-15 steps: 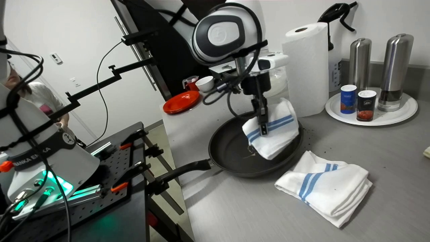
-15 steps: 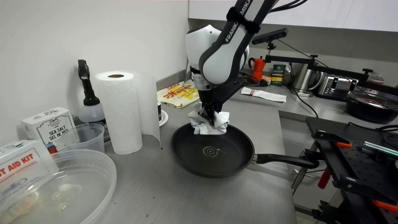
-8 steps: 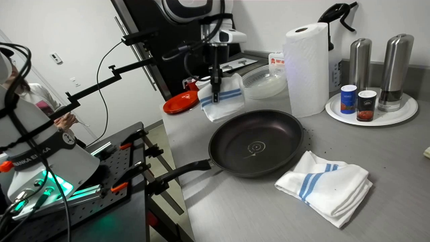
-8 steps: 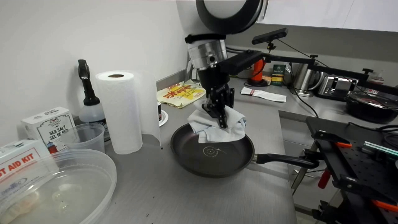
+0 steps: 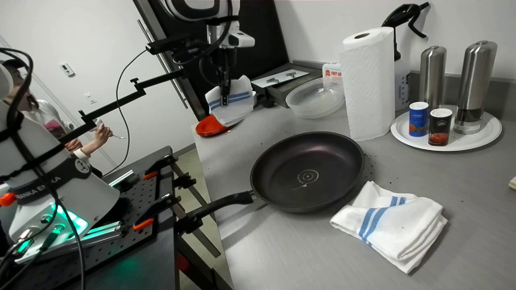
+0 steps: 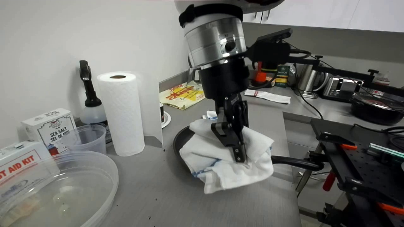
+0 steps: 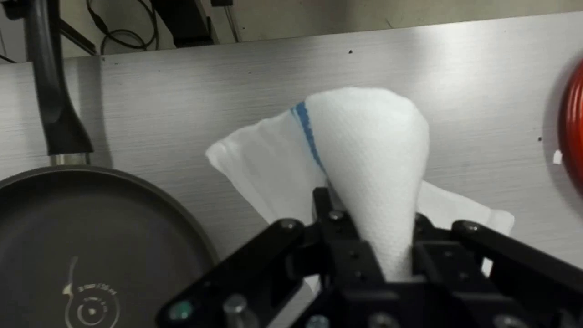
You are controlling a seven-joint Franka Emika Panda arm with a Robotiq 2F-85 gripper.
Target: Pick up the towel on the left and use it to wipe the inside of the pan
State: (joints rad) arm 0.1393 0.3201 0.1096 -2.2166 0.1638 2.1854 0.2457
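The towel, white with thin blue stripes, hangs bunched from my gripper, whose fingers are shut on its middle. Both are off the counter, beside the pan on the side towards the red plates. In an exterior view the towel covers much of the pan behind it. The wrist view has a cloth fold rising between the fingers, partly hiding one of them, with the black pan at left. The pan lies flat, its handle reaching past the counter edge.
A bigger folded striped towel lies close to the pan. Around stand a paper towel roll, a clear tub, red plates and a white plate with shakers. A black camera bar runs near the arm.
The gripper has lifted the towel out of the pan and carried it sideways, past the rim towards the red plates and tub. The grip has stayed shut; pan and folded towel have not moved.
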